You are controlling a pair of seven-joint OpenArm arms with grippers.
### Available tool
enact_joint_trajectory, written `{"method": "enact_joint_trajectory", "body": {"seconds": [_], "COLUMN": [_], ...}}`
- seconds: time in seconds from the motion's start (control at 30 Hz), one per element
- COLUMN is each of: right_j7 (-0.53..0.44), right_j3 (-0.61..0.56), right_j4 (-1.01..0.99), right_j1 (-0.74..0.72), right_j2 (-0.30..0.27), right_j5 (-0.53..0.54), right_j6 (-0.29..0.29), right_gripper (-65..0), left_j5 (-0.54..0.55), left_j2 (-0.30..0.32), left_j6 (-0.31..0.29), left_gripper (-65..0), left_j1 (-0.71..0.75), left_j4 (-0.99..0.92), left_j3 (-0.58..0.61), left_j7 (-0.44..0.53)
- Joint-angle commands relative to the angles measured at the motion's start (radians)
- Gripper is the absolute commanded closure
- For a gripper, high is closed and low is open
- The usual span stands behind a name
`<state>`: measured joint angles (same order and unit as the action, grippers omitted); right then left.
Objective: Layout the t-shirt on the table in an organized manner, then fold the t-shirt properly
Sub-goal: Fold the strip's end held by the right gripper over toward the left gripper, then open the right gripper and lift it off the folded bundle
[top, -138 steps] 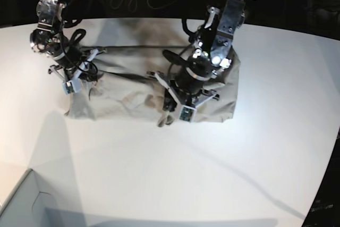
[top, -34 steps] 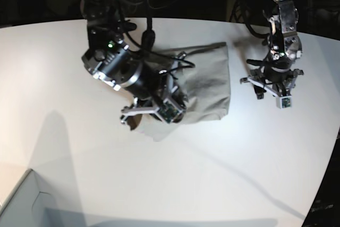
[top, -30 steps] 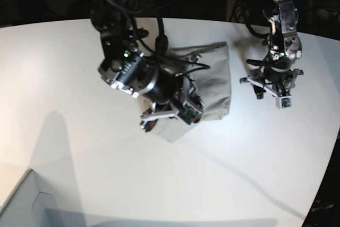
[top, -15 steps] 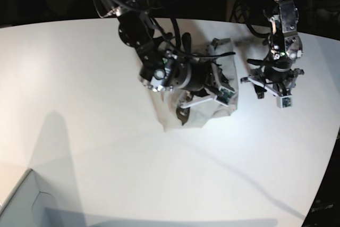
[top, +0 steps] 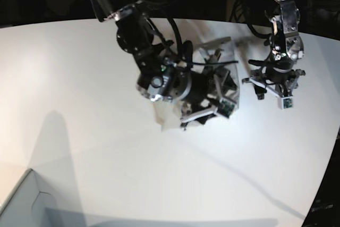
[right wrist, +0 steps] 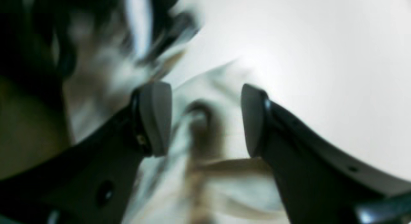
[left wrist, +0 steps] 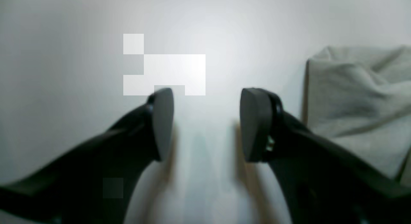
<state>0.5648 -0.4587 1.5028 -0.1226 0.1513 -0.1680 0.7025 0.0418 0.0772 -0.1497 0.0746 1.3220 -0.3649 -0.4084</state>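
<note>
T-shirt (top: 234, 97): I've swept its side across with right gripper (right wrist: 205, 121), jaws now apart; left gripper (left wrist: 205, 124) idles open; fold nearly complete.

Left pincer (left wrist: 205, 124) jaws apart, right pincer (right wrist: 205, 119) seemingly parted, blurred

No readable text, label, brand, number or sign appears in any of the three views. The t-shirt (left wrist: 356, 102), the counter (top: 79, 78) and both arms carry no legible markings, and the right wrist view is blurred.
</note>
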Motion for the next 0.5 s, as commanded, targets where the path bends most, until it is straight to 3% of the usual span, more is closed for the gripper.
{"method": "enact_joint_trajectory", "body": {"seconds": [0.0, 0.17, 0.3, 0.47], "right_j7": [-0.022, -0.015, -0.015, -0.018], "right_j3": [0.048, 0.235, 0.367, 0.360], "right_j4": [0.049, 0.218, 0.212, 0.103], "right_j1": [-0.013, 0.001, -0.012, 0.027], "right_j2": [0.006, 0.006, 0.003, -0.037], "right_j5": [0.011, 0.009, 0.008, 0.008], "right_j6": [-0.004, -0.004, -0.004, -0.004], "right_gripper": [-35.2, -35.4, -35.4, -35.2], "left_j5": [0.002, 0.002, 0.002, 0.002], "left_j2": [0.008, 0.002, 0.002, 0.008], "left_j6": [0.003, 0.002, 0.002, 0.002], "left_gripper": [-32.6, -32.6, -32.6, -32.7], "left_j1": [-0.008, -0.002, -0.002, -0.002], "left_j4": [0.024, 0.067, 0.080, 0.078], "left_j3": [-0.004, -0.084, -0.158, -0.248], "left_j7": [0.019, 0.019, 0.019, 0.019]}}
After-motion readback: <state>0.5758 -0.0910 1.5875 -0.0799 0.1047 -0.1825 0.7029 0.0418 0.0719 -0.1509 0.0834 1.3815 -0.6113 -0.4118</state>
